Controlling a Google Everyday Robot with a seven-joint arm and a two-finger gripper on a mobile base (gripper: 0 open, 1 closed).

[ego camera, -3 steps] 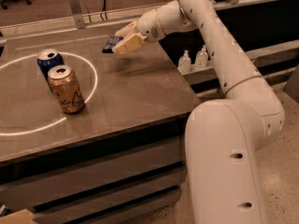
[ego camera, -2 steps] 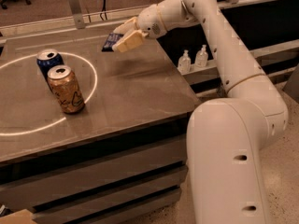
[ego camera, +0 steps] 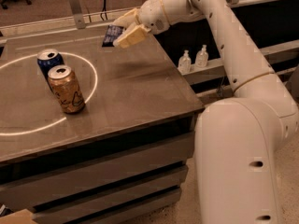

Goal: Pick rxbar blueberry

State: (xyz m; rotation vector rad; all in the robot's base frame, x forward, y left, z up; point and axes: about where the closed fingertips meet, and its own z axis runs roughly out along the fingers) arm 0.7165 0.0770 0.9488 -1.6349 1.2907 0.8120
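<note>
Above the far side of the table, near its back edge, we find the gripper raised clear of the surface, its two pale fingers closed from above and below on the rxbar blueberry. We see only part of the bar, a dark blue wrapper with pale print that sticks out from the fingers on their left, and it touches nothing but the gripper. A soft shadow lies on the tabletop just below and to the right of it. We follow the white arm from the gripper up to the right and then down to the robot's broad white body, which stands beside the table's right end. Well apart from the bar, on the left half of the table, we see a blue soda can and a gold-brown soda can, both upright; the gold-brown can stands in front of the blue one and partly covers it, so we cannot tell whether they touch. A thin white ring of light is cast on the tabletop around both cans. Beyond the table's right edge, on a lower shelf, we make out two small clear bottles side by side.
</note>
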